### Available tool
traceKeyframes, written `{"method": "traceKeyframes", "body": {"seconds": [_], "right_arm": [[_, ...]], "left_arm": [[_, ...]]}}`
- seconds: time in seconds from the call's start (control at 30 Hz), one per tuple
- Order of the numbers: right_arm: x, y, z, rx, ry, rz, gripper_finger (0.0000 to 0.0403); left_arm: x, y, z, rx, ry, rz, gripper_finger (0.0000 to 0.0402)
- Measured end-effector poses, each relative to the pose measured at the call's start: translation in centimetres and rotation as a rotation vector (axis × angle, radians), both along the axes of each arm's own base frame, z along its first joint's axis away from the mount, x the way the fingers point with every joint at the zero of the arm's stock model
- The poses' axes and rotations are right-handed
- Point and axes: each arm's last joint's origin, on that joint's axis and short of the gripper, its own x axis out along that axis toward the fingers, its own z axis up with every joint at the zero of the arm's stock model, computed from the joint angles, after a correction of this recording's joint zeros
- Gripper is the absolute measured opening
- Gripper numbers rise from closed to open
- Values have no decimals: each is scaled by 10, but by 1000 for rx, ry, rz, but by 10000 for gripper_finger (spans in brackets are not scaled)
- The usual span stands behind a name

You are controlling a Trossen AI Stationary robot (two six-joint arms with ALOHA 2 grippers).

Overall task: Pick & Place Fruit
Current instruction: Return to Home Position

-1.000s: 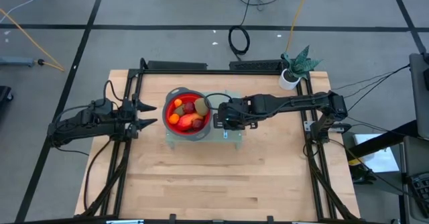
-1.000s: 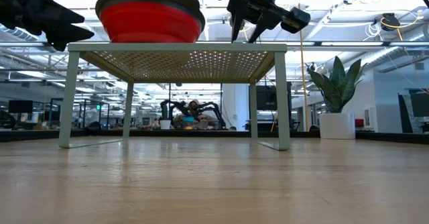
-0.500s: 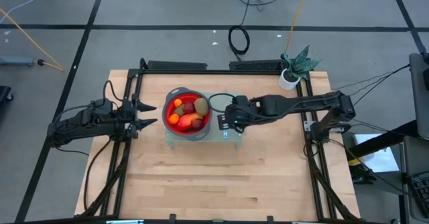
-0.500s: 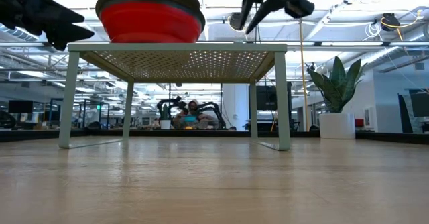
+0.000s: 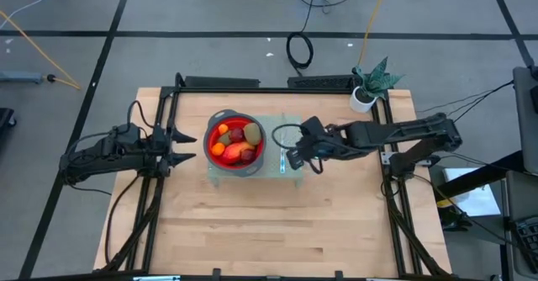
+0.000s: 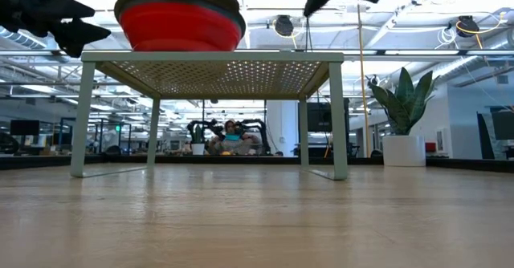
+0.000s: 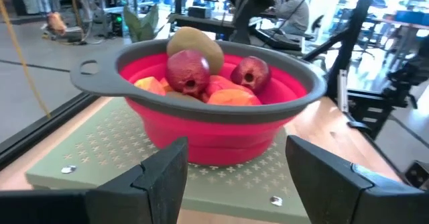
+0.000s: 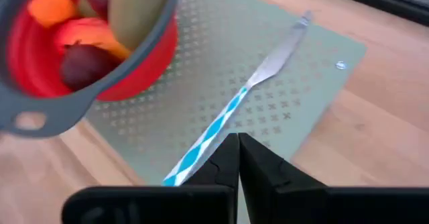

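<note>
Atop the pale green perforated shelf (image 8: 295,76) on your wooden bench (image 5: 252,230), the small toy fruits (image 5: 234,142) sit heaped in the red collapsible bowl (image 7: 221,127), with the slim silver-and-blue knife (image 8: 228,110) alongside. Your right hand (image 8: 237,150), fingers pressed together, hovers over the knife, seemingly clear of it; a low sweep could drag it. Your left hand (image 5: 192,145), spread beside the bowl, could nudge it off.

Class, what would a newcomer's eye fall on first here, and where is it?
The red bowl, heaped with fruit, stands on the green shelf at mid-table. A blue-handled knife lies beside it. The open left claw faces the bowl; the shut right claw hovers near the knife.
</note>
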Motion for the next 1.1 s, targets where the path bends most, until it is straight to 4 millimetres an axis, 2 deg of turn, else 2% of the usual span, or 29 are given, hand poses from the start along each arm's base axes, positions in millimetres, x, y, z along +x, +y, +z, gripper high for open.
{"method": "traceKeyframes", "body": {"seconds": [0.17, 0.3, 0.5, 0.83, 1.1], "right_arm": [[-22, 3, -8, -44, -106, 47, 1], [-39, 7, -18, -88, -258, 141, 1], [-77, 5, -37, -194, -434, 261, 1], [-142, -7, -80, -217, -503, 369, 1], [-176, -14, -84, -393, -567, 527, 2]], "left_arm": [[0, 0, 0, -2, -3, 0, 251], [0, 1, 1, 8, -5, 49, 251], [0, 2, 1, -6, -6, 65, 251], [0, 2, 1, -11, -6, 66, 251], [0, 2, 0, -31, -7, 77, 251]]}}
